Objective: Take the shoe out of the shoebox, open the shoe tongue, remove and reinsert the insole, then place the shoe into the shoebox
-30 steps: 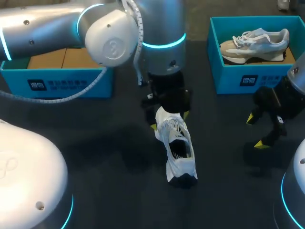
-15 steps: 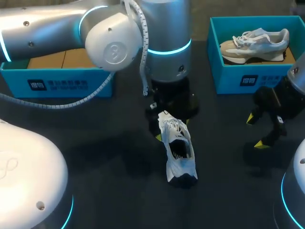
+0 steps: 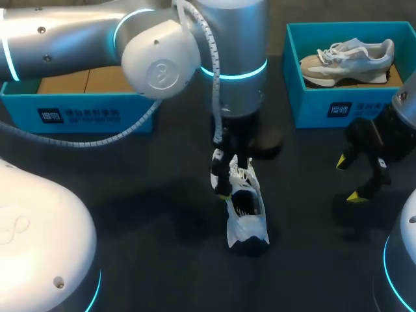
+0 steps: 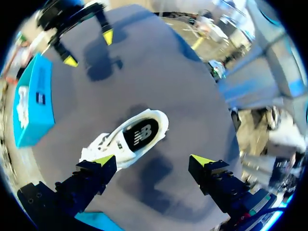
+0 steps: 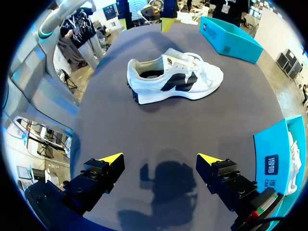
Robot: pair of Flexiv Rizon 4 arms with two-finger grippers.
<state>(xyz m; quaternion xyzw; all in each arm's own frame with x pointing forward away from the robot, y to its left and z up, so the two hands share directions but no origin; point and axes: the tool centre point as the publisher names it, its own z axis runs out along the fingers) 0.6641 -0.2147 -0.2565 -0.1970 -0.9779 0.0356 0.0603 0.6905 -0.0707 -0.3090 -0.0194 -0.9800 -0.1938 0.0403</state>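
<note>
The white shoe (image 3: 244, 218) stands on its sole on the dark table (image 3: 149, 214), near the middle and outside both boxes. Its dark heel is toward our base and its laced front points away. Its mouth gapes upward, and from our left wrist we look down onto the dark insole (image 4: 139, 136) lying inside it.

Our left gripper (image 4: 153, 161) hangs just above the shoe's front end, released, with its fingers spread wide. One yellow tip is right by the laces, while the other stands over bare table, so the shoe is not held. We cannot tell whether the near tip touches the shoe.

Our right gripper (image 5: 160, 159) is well apart from the shoe, off to the right side of the table. It is also released, and only table surface shows between its fingers. From there we see the shoe side-on, with dark markings on its flank.

Behind the shoe on the left, under our left arm, sits the left shoebox (image 3: 78, 114), teal, showing a brown cardboard floor. At the far right corner stands the right shoebox (image 3: 325, 107), teal too, with a grey shoe (image 3: 348, 58) lying inside it.
</note>
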